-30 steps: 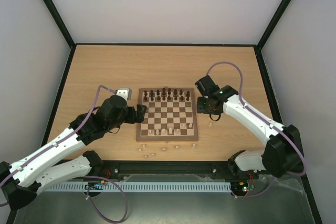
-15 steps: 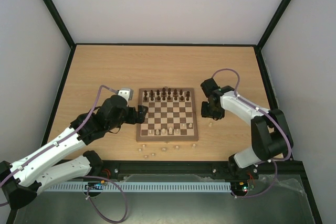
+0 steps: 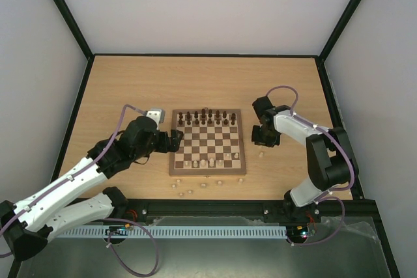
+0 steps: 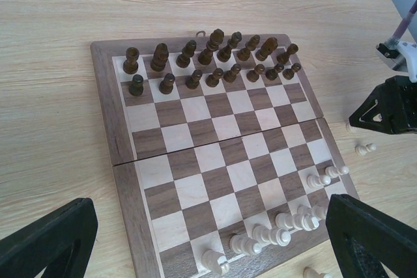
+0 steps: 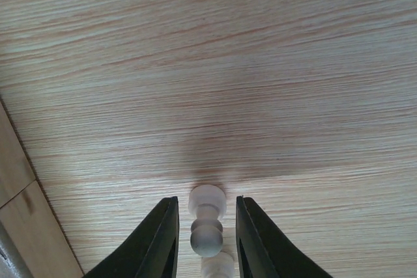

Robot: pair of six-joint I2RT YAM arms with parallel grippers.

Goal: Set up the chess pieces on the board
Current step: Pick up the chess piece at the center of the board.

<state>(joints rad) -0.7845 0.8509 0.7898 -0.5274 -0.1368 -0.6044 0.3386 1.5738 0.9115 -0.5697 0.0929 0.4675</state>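
Observation:
The board (image 3: 208, 171) lies mid-table, with dark chess pieces (image 3: 205, 118) filling its two far rows and a few pale ones (image 3: 202, 163) on the near rows. My right gripper (image 3: 260, 138) is down on the table just off the board's right edge. In the right wrist view its jaws (image 5: 206, 203) stand narrowly open around a pale pawn (image 5: 207, 226) standing on the wood, with a small gap on each side. A second pale piece (image 5: 218, 265) lies right behind it. My left gripper (image 3: 174, 141) hovers wide open at the board's left edge (image 4: 107, 102), holding nothing.
Several loose pale pieces (image 3: 189, 191) lie on the table in front of the board, and one more (image 3: 261, 155) sits to its right. A small grey-white box (image 3: 154, 114) is mounted on the left arm's wrist. Dark frame rails edge the tabletop.
The right arm has folded in and brought its gripper down beside the board's right edge, and its jaws have narrowed around the pale pawn. The left arm has stayed put.

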